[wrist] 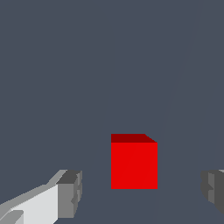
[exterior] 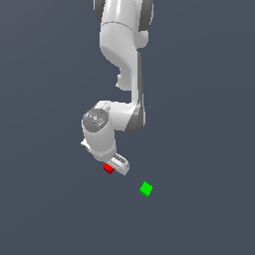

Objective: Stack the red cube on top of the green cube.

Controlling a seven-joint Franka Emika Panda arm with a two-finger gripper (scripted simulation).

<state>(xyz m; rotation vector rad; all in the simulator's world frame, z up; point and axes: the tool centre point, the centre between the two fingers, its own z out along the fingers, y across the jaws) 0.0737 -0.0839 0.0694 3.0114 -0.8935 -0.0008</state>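
Gripper [wrist: 140, 194] of the white Franka arm [exterior: 122, 55] hangs low over the flat dark grey-blue tabletop [exterior: 50, 209], and we see its jaws spread wide apart with nothing held. In the wrist view we see two grey fingertips [wrist: 72, 192], one on each side of the small plain bright red cube [wrist: 134, 164], with clear gaps between each pad and the cube, so no contact shows. Red cube sits on the tabletop, lying between the fingertips but nearer the far end of them, one fingertip closer to it than the other. We see its top face bright and a side face darker.

In the exterior view we see the red cube [exterior: 108, 169] peeking out just beside the white gripper body [exterior: 118, 163], on the exterior view's left of it, partly covered by the arm. The small plain bright green cube [exterior: 146, 189] rests on the tabletop by itself, toward the exterior view's right of the red cube and lower in that picture, near but clearly apart from both the red cube and the gripper. We do not see the green cube in the wrist view. Red cube is not on the green cube.
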